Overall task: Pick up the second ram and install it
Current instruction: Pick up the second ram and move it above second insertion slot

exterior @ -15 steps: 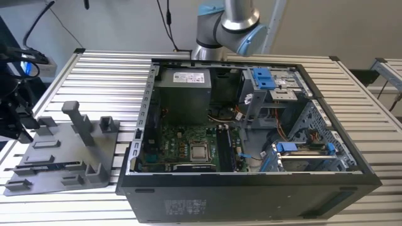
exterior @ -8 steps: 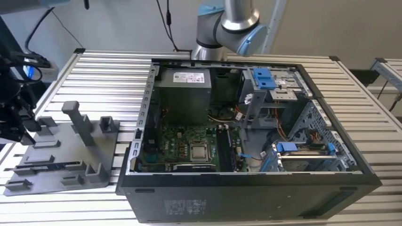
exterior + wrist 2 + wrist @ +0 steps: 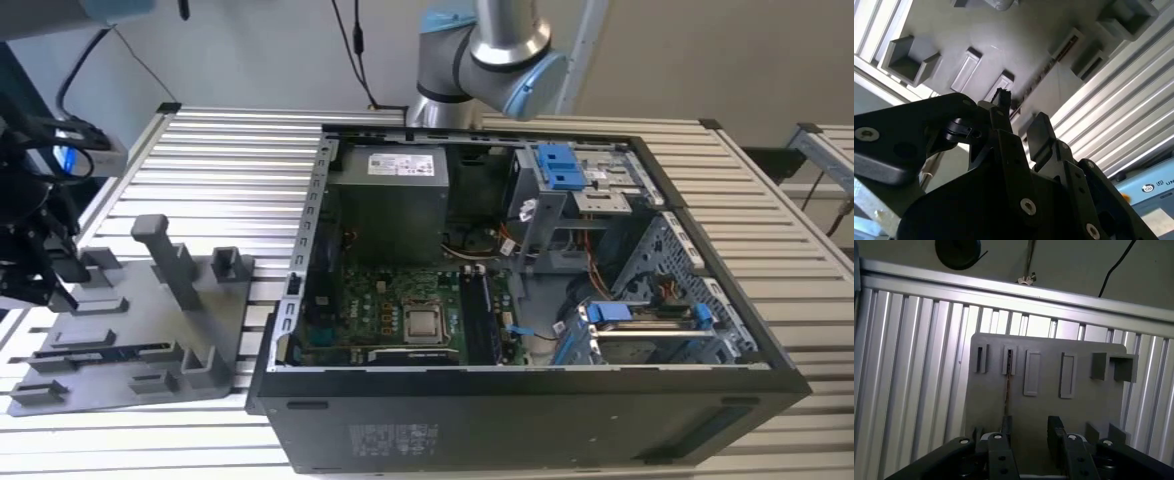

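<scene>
gripper sits at the exterior view's left edge, over the grey plate, nothing in it as far as this view tells. ram stick is on the plate's near part, a dark strip held between small blocks, not picked yet. open computer case with the green motherboard is well apart, toward the exterior view's right. one tall post stands on the plate behind the stick, the tallest thing to bump. in the second wrist view the gripper is released, fingers spread, gap empty. ram stick shows as a thin edge running along the plate toward the fingers, apart from them. in the first wrist view the gripper is open and empty above the plate. ram stick is a thin line out of a slot, and it lines up with one finger more than with the gap. judgement: a good pick needs the gap centred over the stick, jaws square to its flat faces, grip near the middle, straight down so no finger lands on its top edge. slatted table lies around the plate. a cable hangs beyond, clear of the work.
</scene>
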Controlling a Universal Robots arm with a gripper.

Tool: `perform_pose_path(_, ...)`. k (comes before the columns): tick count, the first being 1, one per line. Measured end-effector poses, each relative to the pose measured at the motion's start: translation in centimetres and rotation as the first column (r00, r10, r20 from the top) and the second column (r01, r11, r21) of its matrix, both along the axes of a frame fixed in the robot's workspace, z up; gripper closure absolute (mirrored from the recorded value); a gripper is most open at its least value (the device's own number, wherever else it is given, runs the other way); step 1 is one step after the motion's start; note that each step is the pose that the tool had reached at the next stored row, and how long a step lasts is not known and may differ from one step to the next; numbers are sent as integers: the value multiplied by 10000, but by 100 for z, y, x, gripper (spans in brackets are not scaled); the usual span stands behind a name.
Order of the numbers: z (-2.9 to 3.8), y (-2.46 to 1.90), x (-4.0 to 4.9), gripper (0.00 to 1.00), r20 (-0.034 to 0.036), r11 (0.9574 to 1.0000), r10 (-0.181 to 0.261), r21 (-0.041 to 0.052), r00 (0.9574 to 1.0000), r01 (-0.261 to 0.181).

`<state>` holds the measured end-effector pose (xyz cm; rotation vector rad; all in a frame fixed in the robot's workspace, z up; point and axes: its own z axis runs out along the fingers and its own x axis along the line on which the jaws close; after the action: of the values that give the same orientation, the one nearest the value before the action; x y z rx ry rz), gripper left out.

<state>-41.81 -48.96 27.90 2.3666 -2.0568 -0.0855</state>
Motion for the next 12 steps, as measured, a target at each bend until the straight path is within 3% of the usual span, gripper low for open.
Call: perform_pose_path(12, -98, 0, 0, 58, 0, 10000, 56, 1, 10000, -56)
